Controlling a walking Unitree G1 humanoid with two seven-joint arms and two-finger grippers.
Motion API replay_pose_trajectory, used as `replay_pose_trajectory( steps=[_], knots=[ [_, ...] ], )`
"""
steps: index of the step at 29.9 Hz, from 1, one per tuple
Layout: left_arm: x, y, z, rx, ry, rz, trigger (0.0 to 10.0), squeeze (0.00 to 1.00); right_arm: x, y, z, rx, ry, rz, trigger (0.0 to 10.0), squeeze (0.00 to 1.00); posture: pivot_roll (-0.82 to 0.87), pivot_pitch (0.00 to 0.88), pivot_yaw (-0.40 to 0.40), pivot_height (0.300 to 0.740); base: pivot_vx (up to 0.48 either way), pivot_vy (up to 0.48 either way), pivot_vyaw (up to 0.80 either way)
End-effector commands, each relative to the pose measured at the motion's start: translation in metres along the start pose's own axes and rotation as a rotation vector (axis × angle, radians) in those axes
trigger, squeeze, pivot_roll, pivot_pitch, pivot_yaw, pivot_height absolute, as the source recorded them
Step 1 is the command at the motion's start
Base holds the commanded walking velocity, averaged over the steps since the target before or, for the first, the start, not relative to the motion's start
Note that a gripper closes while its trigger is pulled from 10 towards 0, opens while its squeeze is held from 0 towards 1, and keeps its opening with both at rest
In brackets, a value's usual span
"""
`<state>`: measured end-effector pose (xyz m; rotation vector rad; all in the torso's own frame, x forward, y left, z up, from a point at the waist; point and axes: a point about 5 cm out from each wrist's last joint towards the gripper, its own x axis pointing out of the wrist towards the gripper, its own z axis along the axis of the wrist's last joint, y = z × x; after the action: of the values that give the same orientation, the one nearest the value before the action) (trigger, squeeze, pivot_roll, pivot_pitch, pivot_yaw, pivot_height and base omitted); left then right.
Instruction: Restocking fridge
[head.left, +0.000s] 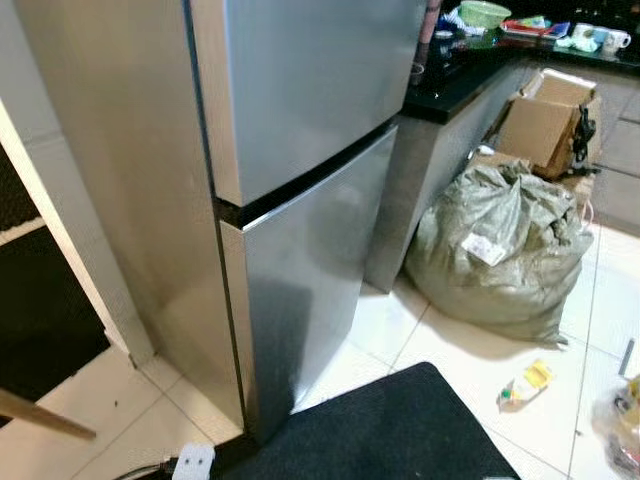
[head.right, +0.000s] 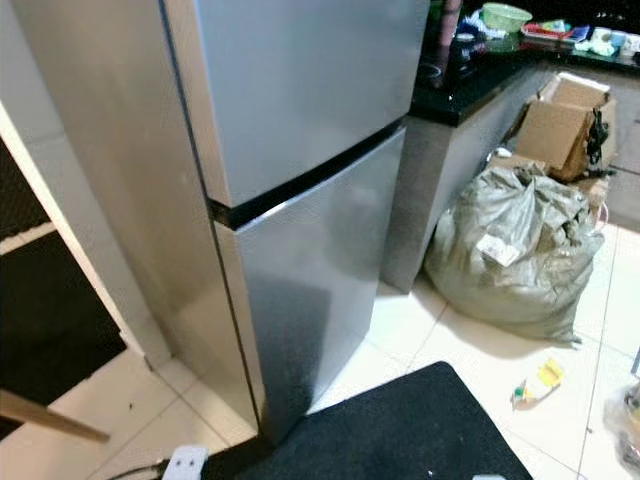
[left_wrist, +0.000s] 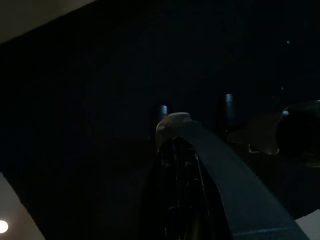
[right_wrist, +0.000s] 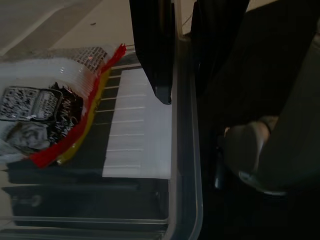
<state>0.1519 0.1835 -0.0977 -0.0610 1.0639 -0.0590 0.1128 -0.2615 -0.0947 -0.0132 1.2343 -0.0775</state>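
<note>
while both doors sit closed:
fridge (head.left: 300, 200): silver, upright, left of black counter (head.left: 450, 95)
sack (head.left: 500, 250): on floor by counter
right tool (right_wrist: 172, 75): fingers apart, over clear bin (right_wrist: 187, 165) rim
left tool (left_wrist: 175, 130): dark, cannot tell

A bulging grey sack (head.left: 500, 250) is slumped at three o'clock, cardboard boxes (head.left: 545, 125) stacked behind it at two.
</note>
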Motion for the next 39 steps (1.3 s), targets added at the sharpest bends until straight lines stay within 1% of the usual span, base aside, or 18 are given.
replay_pose_trajectory(
  steps=[1,7,13,15,19,22,23,25,26,27,29,31,34,35,36,37,38,39],
  knots=[
    [-0.001,0.002,-0.002,-0.015,0.001,0.014,10.0,0.00,0.000,0.001,0.002,0.000,-0.008,0.001,10.0,0.00,-0.02,0.000,-0.026,0.740,0.000,0.000,0.00],
    [-0.001,0.002,-0.001,-0.020,-0.012,0.013,10.0,0.00,0.001,0.002,0.003,-0.001,-0.011,0.004,10.0,0.00,-0.02,0.000,-0.026,0.740,0.000,0.000,0.00],
    [-0.001,0.002,0.000,-0.028,-0.023,0.012,10.0,0.00,0.001,0.002,0.005,-0.001,-0.014,0.006,10.0,0.00,-0.02,0.000,-0.026,0.740,0.000,-0.466,0.00],
    [-0.001,0.003,0.000,-0.067,-0.041,0.032,10.0,0.00,0.001,0.002,0.005,-0.001,-0.014,0.008,10.0,0.00,-0.02,0.000,-0.025,0.740,0.000,0.000,0.00],
    [-0.001,0.004,0.001,-0.111,-0.069,0.063,10.0,0.00,0.001,0.002,0.005,-0.001,-0.013,0.010,10.0,0.00,-0.02,0.000,-0.025,0.740,0.000,0.000,0.00],
    [-0.002,0.018,0.028,-0.150,-0.170,0.069,10.0,0.00,0.001,0.002,0.005,-0.002,-0.013,0.010,10.0,0.00,-0.02,0.000,-0.023,0.740,0.000,0.000,0.00],
    [-0.002,0.018,0.028,-0.150,-0.170,0.069,10.0,0.00,0.001,0.002,0.005,-0.002,-0.013,0.010,10.0,0.00,-0.02,0.000,-0.023,0.740,0.000,0.000,0.00],
    [-0.005,0.029,0.044,-0.184,-0.251,0.088,10.0,0.00,0.001,0.002,0.005,-0.002,-0.013,0.010,10.0,0.00,-0.03,0.000,-0.025,0.740,0.000,0.000,0.00],
    [-0.005,0.029,0.044,-0.184,-0.251,0.088,10.0,0.00,0.001,0.002,0.005,-0.002,-0.013,0.010,10.0,0.00,-0.03,0.000,-0.025,0.740,0.000,0.000,0.00],
    [-0.007,0.035,0.054,-0.200,-0.298,0.100,10.0,0.00,0.000,0.002,0.005,-0.003,-0.013,0.009,10.0,0.00,-0.03,0.000,-0.025,0.740,0.000,0.000,0.00],
    [-0.014,0.052,0.076,-0.192,-0.407,0.126,10.0,0.00,0.000,0.001,0.005,-0.003,-0.013,0.008,10.0,0.00,-0.02,0.000,-0.027,0.740,0.000,0.000,0.00],
    [-0.021,0.064,0.091,-0.177,-0.471,0.143,10.0,0.00,0.000,0.000,0.005,-0.003,-0.013,0.006,10.0,0.00,-0.03,0.000,-0.026,0.740,0.000,0.000,0.00],
    [-0.033,0.082,0.112,-0.188,-0.572,0.124,10.0,0.00,-0.001,-0.003,0.005,-0.006,-0.013,0.002,10.0,0.00,-0.03,0.000,-0.030,0.740,0.000,0.000,0.00],
    [-0.033,0.082,0.112,-0.188,-0.572,0.124,10.0,0.00,-0.001,-0.003,0.005,-0.006,-0.013,0.002,10.0,0.00,-0.03,0.000,-0.030,0.740,0.000,0.000,0.00],
    [-0.040,0.092,0.122,-0.205,-0.626,0.104,10.0,0.01,-0.001,-0.004,0.005,-0.007,-0.014,0.000,10.0,0.00,-0.03,0.000,-0.030,0.740,0.000,0.000,0.00],
    [-0.040,0.092,0.122,-0.205,-0.626,0.104,10.0,0.01,-0.001,-0.004,0.005,-0.007,-0.014,0.000,10.0,0.00,-0.03,0.000,-0.030,0.740,0.000,0.000,0.00],
    [-0.044,0.098,0.128,-0.222,-0.658,0.086,10.0,1.00,-0.001,-0.004,0.005,-0.008,-0.014,0.000,10.0,0.00,-0.03,0.000,-0.032,0.740,0.000,0.000,0.00],
    [-0.044,0.098,0.128,-0.222,-0.658,0.086,10.0,1.00,-0.001,-0.004,0.005,-0.008,-0.014,0.000,10.0,0.00,-0.03,0.000,-0.032,0.740,0.000,0.000,0.00]
  ],
)
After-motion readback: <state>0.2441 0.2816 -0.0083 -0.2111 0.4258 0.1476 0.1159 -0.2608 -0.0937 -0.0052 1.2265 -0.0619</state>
